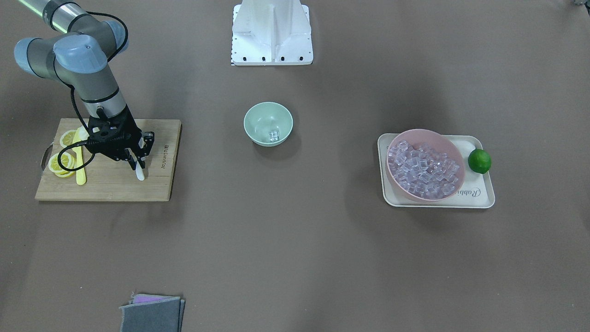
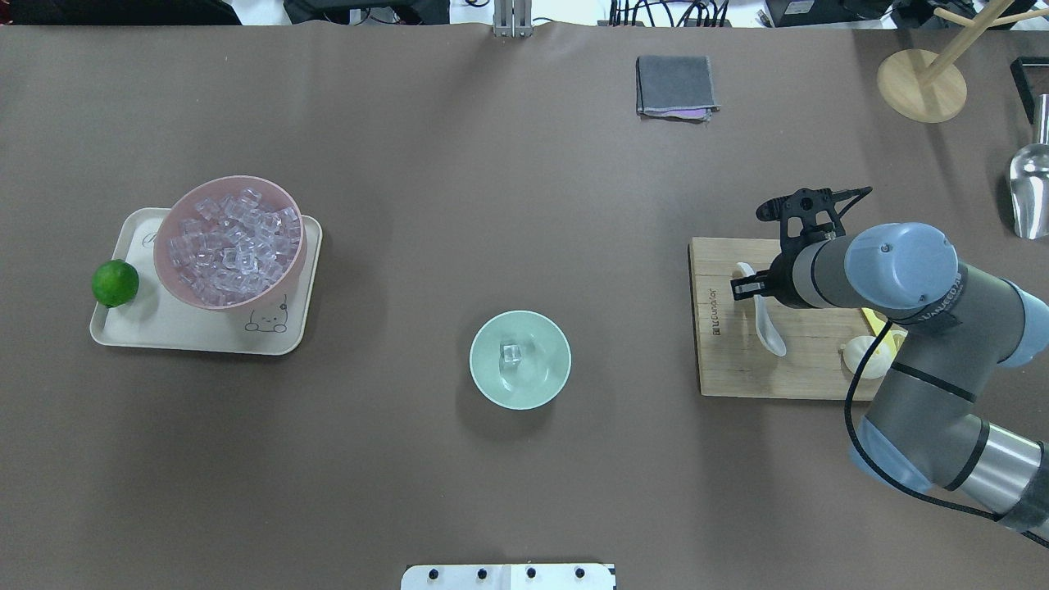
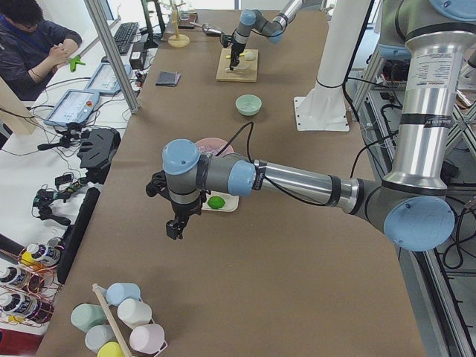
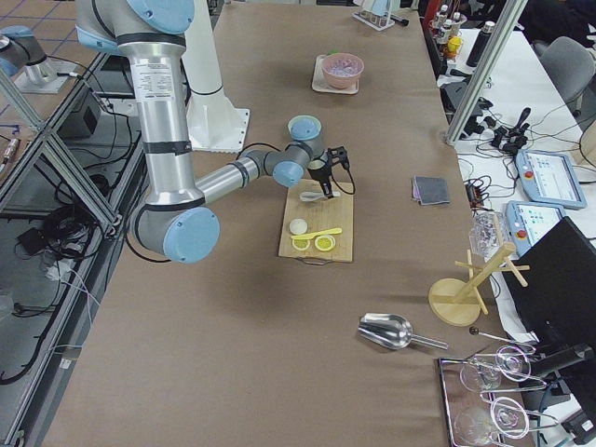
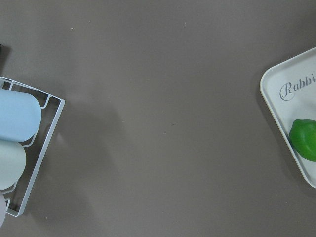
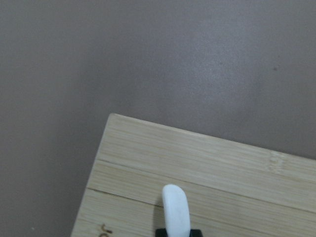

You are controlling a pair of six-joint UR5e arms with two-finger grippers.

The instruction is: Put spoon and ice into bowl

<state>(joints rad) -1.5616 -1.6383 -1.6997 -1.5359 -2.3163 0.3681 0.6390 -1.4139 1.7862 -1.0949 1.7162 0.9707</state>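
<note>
The white spoon [image 2: 769, 326] lies on the wooden cutting board [image 2: 737, 369]. My right gripper [image 2: 747, 287] is shut on its handle, and the handle tip [image 6: 176, 207] pokes out past the fingers. The mint-green bowl [image 2: 537, 392] stands mid-table with ice [image 2: 512, 354] in it. More ice [image 2: 233, 246] fills the pink bowl [image 2: 176, 279] on the left. My left gripper [image 3: 176, 229] shows only in the exterior left view, hovering over bare table beyond the tray's end. I cannot tell whether it is open or shut.
The cream tray [image 2: 188, 336] holds the pink bowl and a lime [image 2: 115, 283]. Lemon slices [image 1: 62, 163] and a yellow knife [image 1: 80, 170] share the cutting board. A grey cloth [image 2: 676, 86], a metal scoop [image 2: 1031, 192] and a wooden stand [image 2: 922, 82] lie far right. A cup rack [image 5: 19, 148] is near the left wrist.
</note>
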